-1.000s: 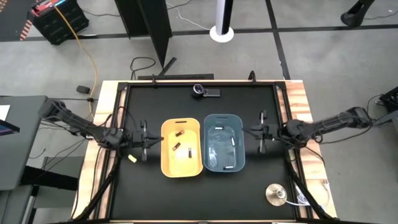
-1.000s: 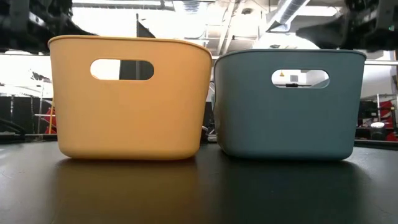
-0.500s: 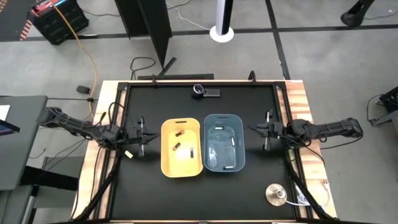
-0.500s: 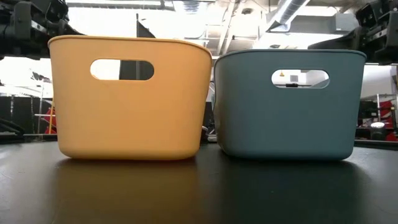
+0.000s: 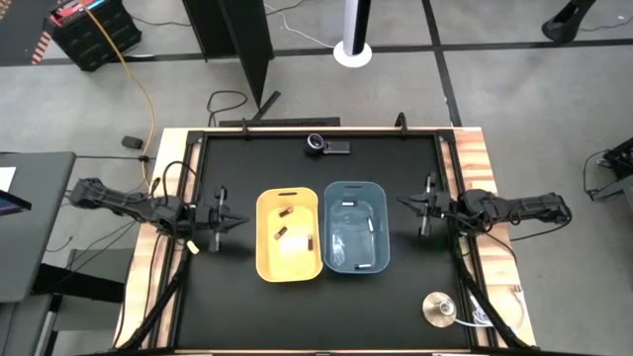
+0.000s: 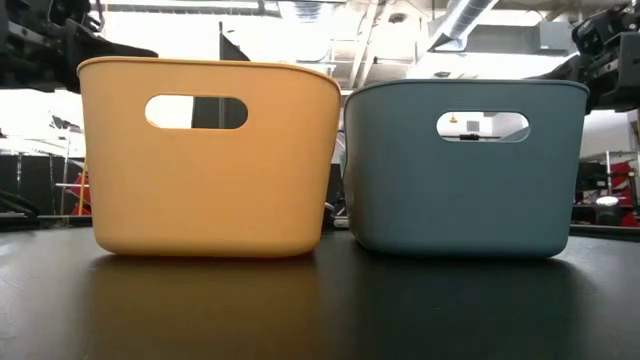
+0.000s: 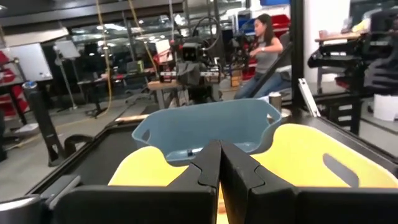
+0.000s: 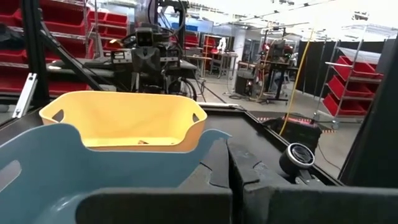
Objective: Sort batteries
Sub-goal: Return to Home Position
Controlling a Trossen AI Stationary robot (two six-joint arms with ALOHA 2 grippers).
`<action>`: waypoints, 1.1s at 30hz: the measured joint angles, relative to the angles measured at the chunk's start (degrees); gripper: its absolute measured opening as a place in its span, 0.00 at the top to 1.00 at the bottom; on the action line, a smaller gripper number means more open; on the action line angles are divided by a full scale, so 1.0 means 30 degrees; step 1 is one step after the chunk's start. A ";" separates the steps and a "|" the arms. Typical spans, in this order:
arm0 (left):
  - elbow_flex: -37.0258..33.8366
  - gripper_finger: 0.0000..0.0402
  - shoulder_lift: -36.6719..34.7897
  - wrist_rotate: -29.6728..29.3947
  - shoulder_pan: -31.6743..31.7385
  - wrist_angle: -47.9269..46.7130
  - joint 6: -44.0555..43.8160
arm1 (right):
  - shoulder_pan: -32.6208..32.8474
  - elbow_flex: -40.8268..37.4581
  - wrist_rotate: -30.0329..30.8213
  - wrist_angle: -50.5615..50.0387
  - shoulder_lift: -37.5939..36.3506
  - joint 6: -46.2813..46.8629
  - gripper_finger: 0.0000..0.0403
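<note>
The yellow bin (image 5: 288, 235) and the blue bin (image 5: 356, 225) stand side by side at the table's middle. Three dark batteries (image 5: 280, 232) lie on the yellow bin's floor. Three white batteries (image 5: 368, 223) lie on the blue bin's floor. My left gripper (image 5: 232, 220) hovers just left of the yellow bin, shut and empty; its closed fingers (image 7: 220, 163) point at the bins. My right gripper (image 5: 407, 205) hovers just right of the blue bin, also shut and empty, its fingers (image 8: 228, 163) pressed together.
A round silver disc (image 5: 438, 309) lies near the table's right near corner. A small camera (image 5: 316, 144) sits at the far edge. Both bins (image 6: 210, 155) fill the low view. A person sits in the room beyond (image 7: 264, 43).
Both arms have drawn back from the bins: the left gripper toward the table's left edge, the right gripper toward the right edge and slightly toward the far edge. The bins and batteries have stayed put, except one battery in the yellow bin, which has rolled a little toward the blue bin.
</note>
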 joint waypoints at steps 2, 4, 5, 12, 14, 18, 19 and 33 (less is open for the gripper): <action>0.0000 1.00 -0.0669 0.0406 0.0007 -0.0534 0.0132 | 0.0007 0.0000 0.0000 -0.0048 0.0022 -0.0054 1.00; -0.0007 1.00 -0.1470 0.0685 0.0007 -0.1029 0.0333 | 0.0007 0.0000 0.0000 -0.0055 0.0015 -0.0138 1.00; -0.0007 1.00 -0.1923 0.0891 0.0007 -0.1288 0.0501 | 0.0007 0.0000 0.0000 -0.0061 0.0022 -0.0148 1.00; -0.0022 1.00 -0.4213 0.1372 0.0022 -0.3643 0.0711 | 0.0007 0.0007 0.0000 -0.0118 0.0022 -0.0369 1.00; -0.0022 1.00 -0.4102 0.1965 0.0029 -0.3655 0.0524 | 0.0012 0.0007 0.0000 -0.0124 0.0020 -0.0308 1.00; -0.0022 1.00 -0.4197 0.2943 0.0029 -0.3733 0.0358 | 0.0051 0.0007 -0.0007 -0.0131 0.0034 -0.0213 1.00; -0.0022 1.00 -0.4178 0.3140 0.0029 -0.3765 0.0384 | 0.0051 0.0007 -0.0007 -0.0136 0.0096 -0.0111 0.99; -0.0022 1.00 -0.3980 0.2273 0.0036 -0.4863 0.0286 | 0.0051 0.0007 -0.0029 -0.0146 0.0103 0.1858 0.91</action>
